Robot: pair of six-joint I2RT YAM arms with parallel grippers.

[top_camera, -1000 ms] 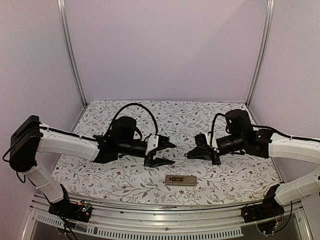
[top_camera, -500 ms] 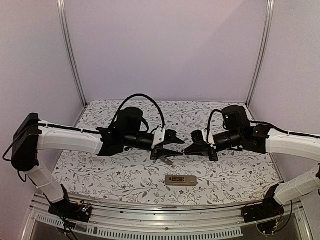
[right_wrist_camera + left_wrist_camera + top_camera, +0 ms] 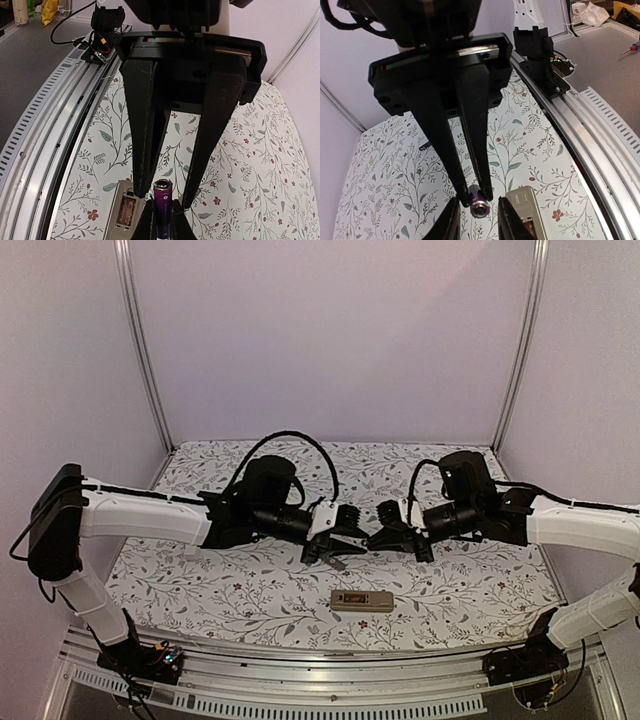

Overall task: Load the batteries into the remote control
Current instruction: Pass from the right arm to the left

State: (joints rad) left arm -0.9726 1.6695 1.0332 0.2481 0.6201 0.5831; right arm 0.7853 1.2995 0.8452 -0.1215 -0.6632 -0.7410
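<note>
A purple battery [image 3: 480, 206] with a metal end is held above the table in my right gripper, which is shut on it. The same battery [image 3: 164, 202] points sideways between the fingers of my left gripper, which is open and straddles its free end with a gap on each side. In the top view the left gripper [image 3: 356, 538] and right gripper [image 3: 373, 538] meet tip to tip over the middle of the table. The grey remote [image 3: 362, 601] lies flat below them, its battery bay open; it also shows in the left wrist view [image 3: 527, 212] and the right wrist view [image 3: 125, 210].
The floral table cloth [image 3: 250, 595] covers the table. A small dark slim object [image 3: 423, 146] lies on the cloth in front of the left gripper. The metal rail [image 3: 300, 665] runs along the near edge, with both arm bases on it.
Both arms have swung inward and a little away from the near edge. Their grippers, apart a second ago, now meet tip to tip. The remote has not moved.
</note>
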